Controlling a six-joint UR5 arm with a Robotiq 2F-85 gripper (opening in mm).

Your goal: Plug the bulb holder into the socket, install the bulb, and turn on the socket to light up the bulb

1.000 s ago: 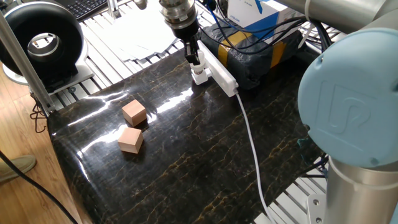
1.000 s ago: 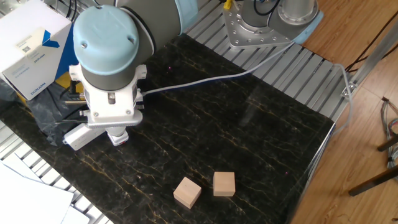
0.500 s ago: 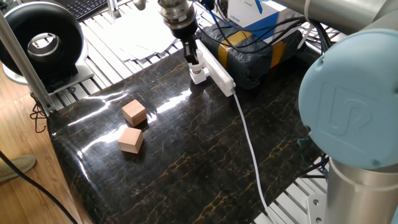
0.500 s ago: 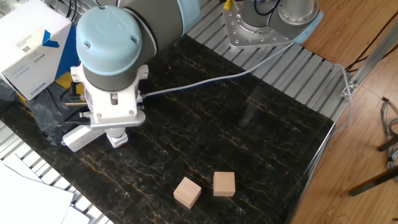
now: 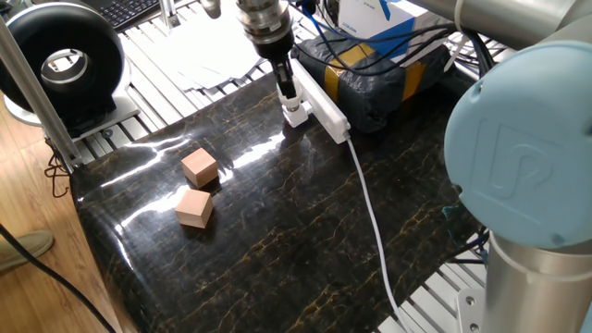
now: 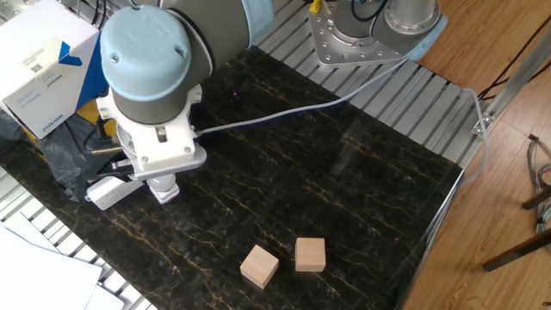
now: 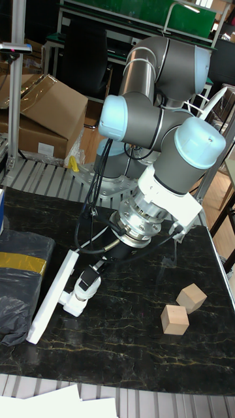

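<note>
Tabletop unchanged; end effector still pinches bulb holder, socket shifted slightly.

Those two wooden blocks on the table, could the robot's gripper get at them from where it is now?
Probably yes. The wooden blocks sit in the open on the table, with nothing beside them; the gripper is busy at the socket.

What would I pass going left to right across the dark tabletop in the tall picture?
dark wrapped box with yellow tape → socket → bulb holder with the bulb held by the hand → near wooden block → far wooden block
</note>
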